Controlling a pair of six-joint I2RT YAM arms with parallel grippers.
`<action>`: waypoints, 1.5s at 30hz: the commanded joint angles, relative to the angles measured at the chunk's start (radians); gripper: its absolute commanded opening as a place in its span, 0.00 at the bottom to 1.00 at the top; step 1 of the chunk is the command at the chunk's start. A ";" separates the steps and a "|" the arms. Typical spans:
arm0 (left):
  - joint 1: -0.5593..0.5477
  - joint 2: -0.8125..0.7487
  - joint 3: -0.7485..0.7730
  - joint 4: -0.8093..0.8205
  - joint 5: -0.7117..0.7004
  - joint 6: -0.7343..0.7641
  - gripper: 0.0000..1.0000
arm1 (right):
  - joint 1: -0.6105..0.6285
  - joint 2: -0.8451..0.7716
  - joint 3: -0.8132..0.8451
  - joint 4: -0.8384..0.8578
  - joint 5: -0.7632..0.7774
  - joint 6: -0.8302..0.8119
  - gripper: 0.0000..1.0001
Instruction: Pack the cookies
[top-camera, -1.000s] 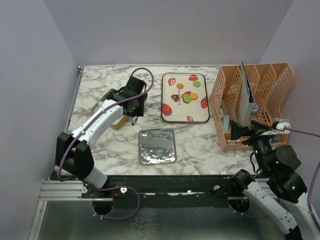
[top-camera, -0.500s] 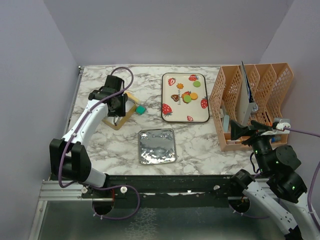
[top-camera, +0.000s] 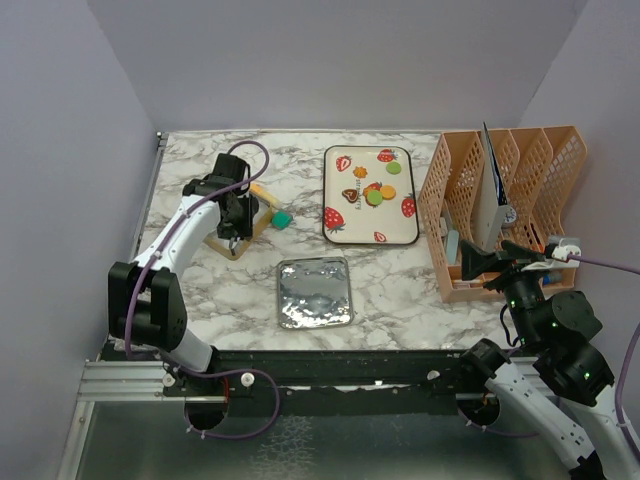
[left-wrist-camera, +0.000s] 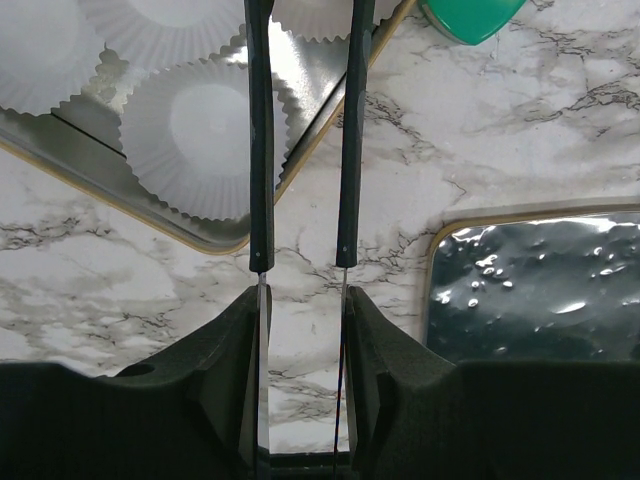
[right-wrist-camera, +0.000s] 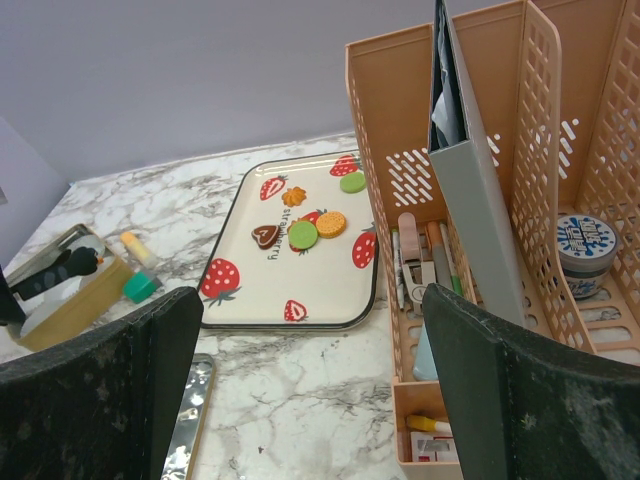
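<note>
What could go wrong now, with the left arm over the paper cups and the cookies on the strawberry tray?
The left gripper hangs right over the paper cups, by the rim of the tin; going lower might crush or drag a cup. The cookies lie close together on the tray, so picking one may nudge its neighbours.

Tabletop (top-camera: 400, 275): white marble, grey veins.
Walls (top-camera: 330, 65): plain lilac, behind and on both sides of the tabletop.
Light: soft, even.
</note>
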 joint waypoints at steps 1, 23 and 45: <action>0.001 0.022 -0.007 0.033 0.021 0.007 0.20 | 0.000 0.004 -0.010 0.001 0.000 -0.015 1.00; 0.002 0.056 -0.035 0.076 0.065 -0.006 0.40 | 0.000 0.011 -0.010 0.003 -0.002 -0.017 1.00; -0.004 -0.070 0.011 0.033 0.096 -0.014 0.43 | 0.000 0.010 -0.010 0.005 -0.006 -0.017 1.00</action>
